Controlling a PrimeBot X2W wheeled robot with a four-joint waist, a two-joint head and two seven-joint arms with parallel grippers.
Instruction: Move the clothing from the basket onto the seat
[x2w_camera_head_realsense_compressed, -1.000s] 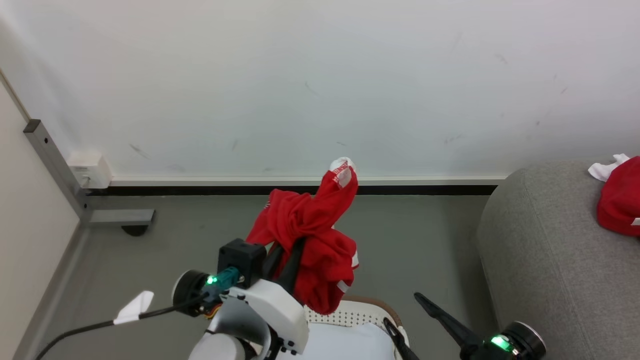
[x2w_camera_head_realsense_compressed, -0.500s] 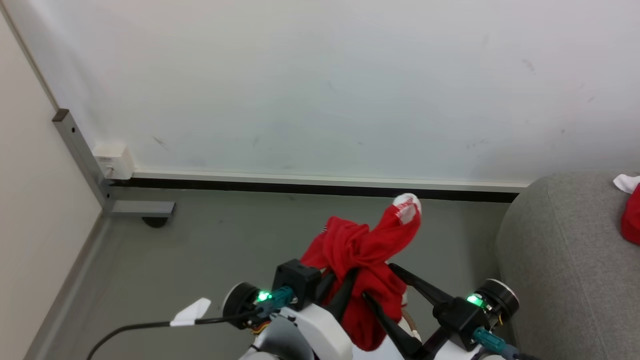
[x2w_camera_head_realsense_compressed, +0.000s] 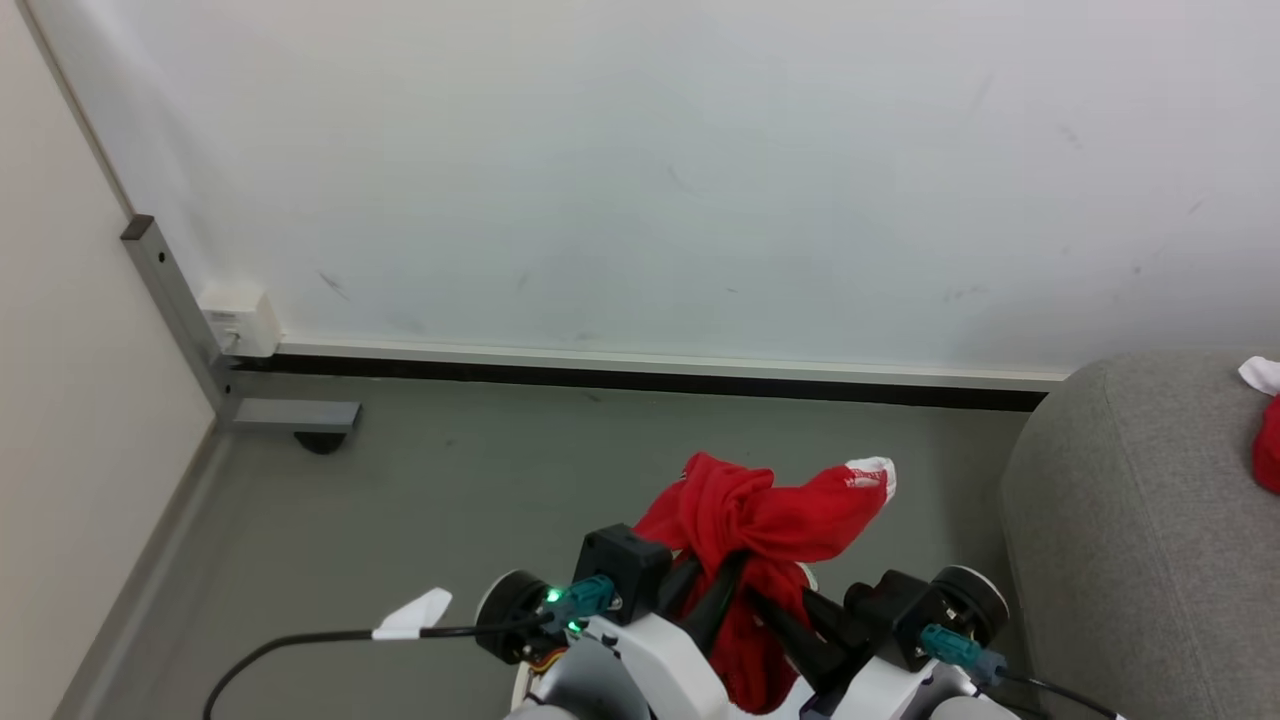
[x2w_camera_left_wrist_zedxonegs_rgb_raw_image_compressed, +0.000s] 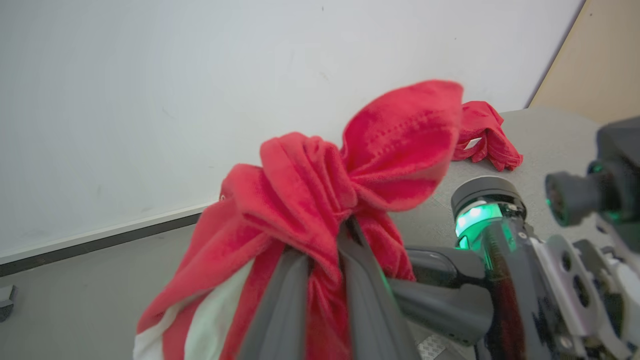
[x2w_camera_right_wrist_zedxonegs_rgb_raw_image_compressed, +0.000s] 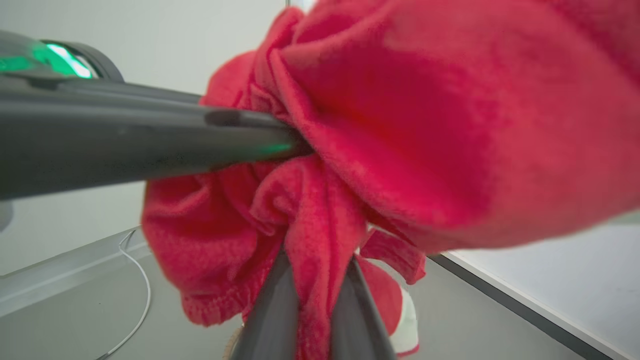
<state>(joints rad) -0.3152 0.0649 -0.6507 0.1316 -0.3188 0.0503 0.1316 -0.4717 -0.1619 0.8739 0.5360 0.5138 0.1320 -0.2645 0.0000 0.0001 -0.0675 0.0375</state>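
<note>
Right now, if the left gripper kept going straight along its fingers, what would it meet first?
The red garment, bunched around the left gripper; beyond it, probably the white wall, depth unclear.

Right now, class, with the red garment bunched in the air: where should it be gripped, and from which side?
Grip the red garment at its pinched middle, from the robot's side: the folds gather thickest there, where the left gripper and right gripper are shut on it. The white-trimmed end flops loose.
</note>
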